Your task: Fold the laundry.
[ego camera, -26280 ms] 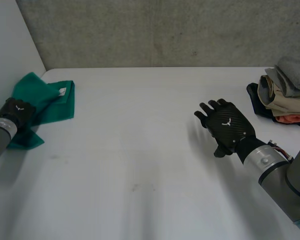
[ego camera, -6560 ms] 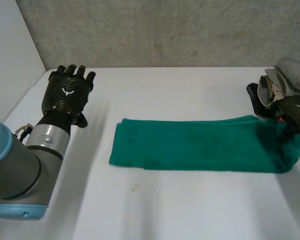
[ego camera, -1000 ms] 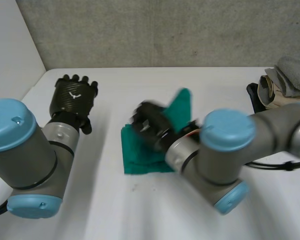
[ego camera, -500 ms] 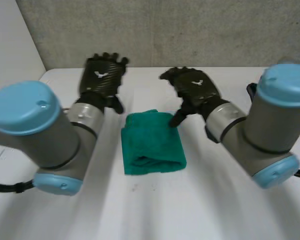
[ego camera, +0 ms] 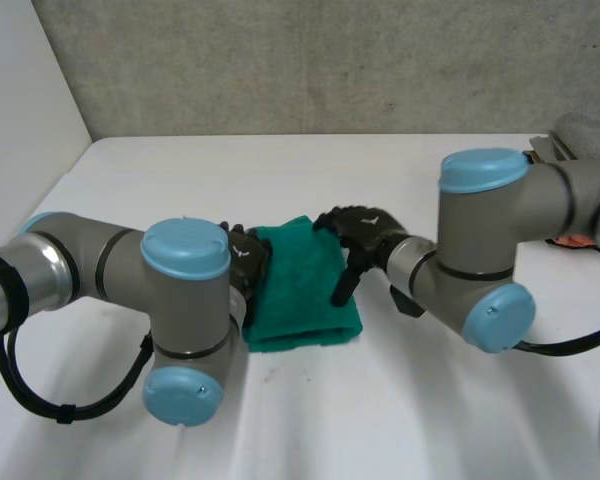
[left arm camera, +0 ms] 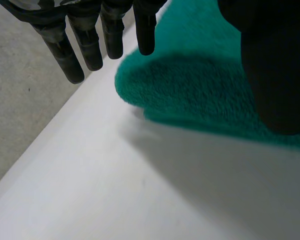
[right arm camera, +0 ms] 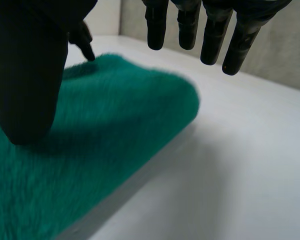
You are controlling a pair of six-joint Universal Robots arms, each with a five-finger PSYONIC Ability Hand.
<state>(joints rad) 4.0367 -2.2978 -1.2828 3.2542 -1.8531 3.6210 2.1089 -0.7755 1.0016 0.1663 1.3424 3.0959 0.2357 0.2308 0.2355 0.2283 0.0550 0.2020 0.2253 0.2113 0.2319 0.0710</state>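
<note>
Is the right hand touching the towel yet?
Touching. In the right wrist view the thumb tip of the right hand rests on the towel with no gap under it; its fingers hang straight, clear of it.

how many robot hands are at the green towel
2. The left robot hand is at the left edge of the folded green towel; the right robot hand is at its right edge, thumb over the cloth. Both are open.

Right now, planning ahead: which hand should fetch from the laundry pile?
Probably the right hand: the pile lies on its side; the left hand is beyond the green towel.
</note>
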